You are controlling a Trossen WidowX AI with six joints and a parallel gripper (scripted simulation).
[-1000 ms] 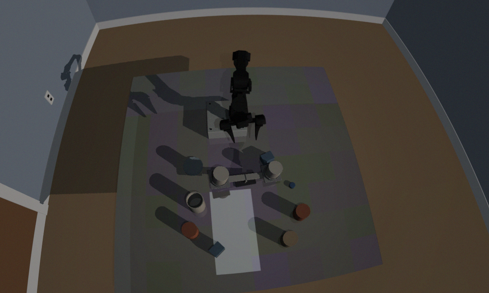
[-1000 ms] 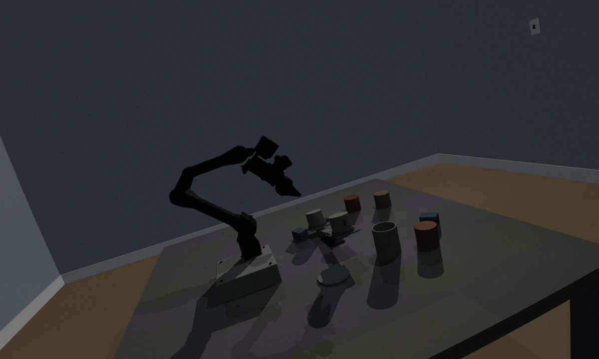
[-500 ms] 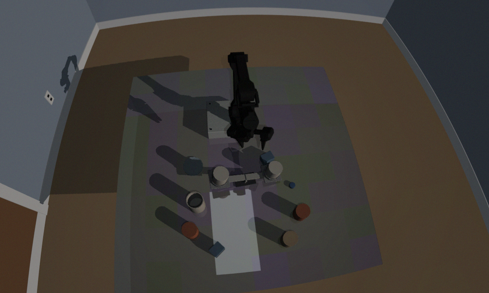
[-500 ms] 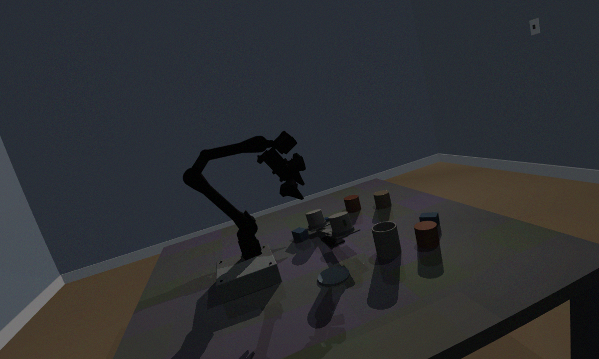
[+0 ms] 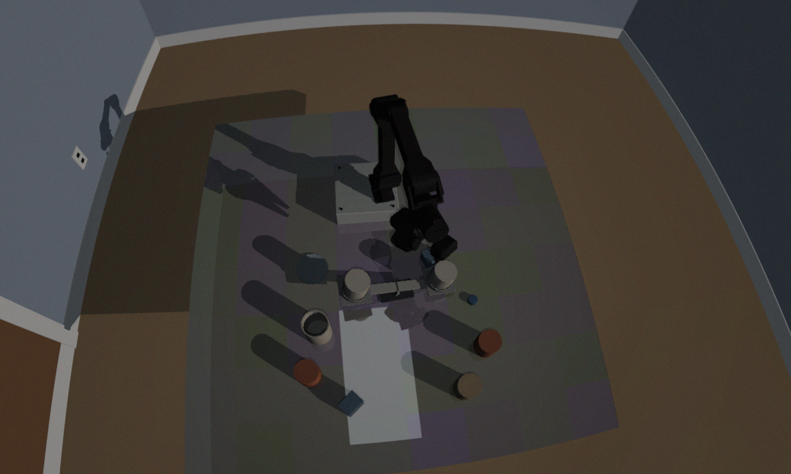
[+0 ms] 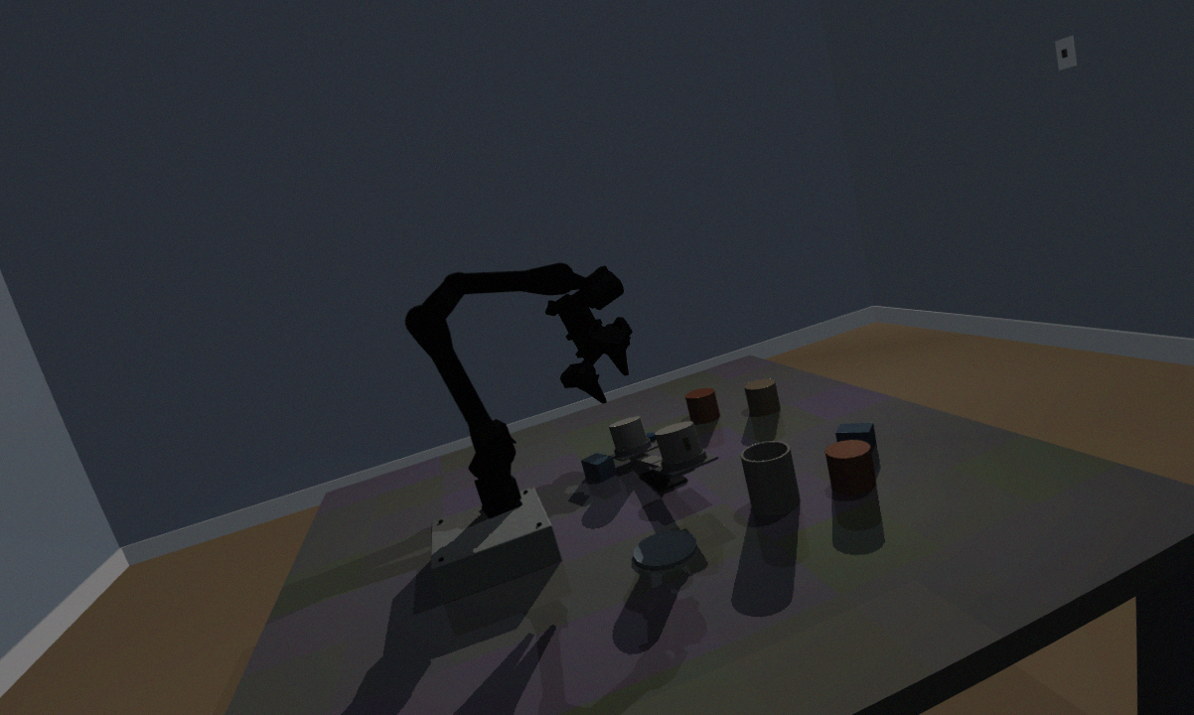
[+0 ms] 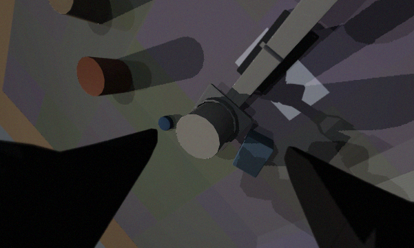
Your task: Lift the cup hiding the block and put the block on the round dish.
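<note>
The end effector (image 6: 603, 374) hangs above the worktop (image 6: 983, 498) with its fingers spread wide and nothing between them, poised over the cup (image 7: 203, 132) on the end of the balance (image 5: 393, 289) nearer the small blue ball (image 5: 472, 299). That cup stands mouth down on its square pad, seen in the wrist view between the two dark fingers. A blue block (image 7: 254, 153) lies on the worktop just beside this cup's pad, on the side toward the arm's base (image 6: 495, 537). The second cup (image 5: 356, 284), identical and also inverted, stands on the other end of the beam. Whether a block sits under either cup cannot be told. The round dish (image 6: 665, 548), blue-grey and flat, lies apart from the balance with nothing on it, no cup above it.

Around them stand two red-brown cylinders (image 5: 488, 342) (image 5: 307, 372), one tan cylinder (image 5: 468, 385) and one pale open tube (image 5: 316, 327), upright with a dark hollow whose contents cannot be seen. A second blue block (image 5: 350, 403) rests at the edge of the pale strip (image 5: 380, 383) running out from the balance. No writing or label can be read on anything
</note>
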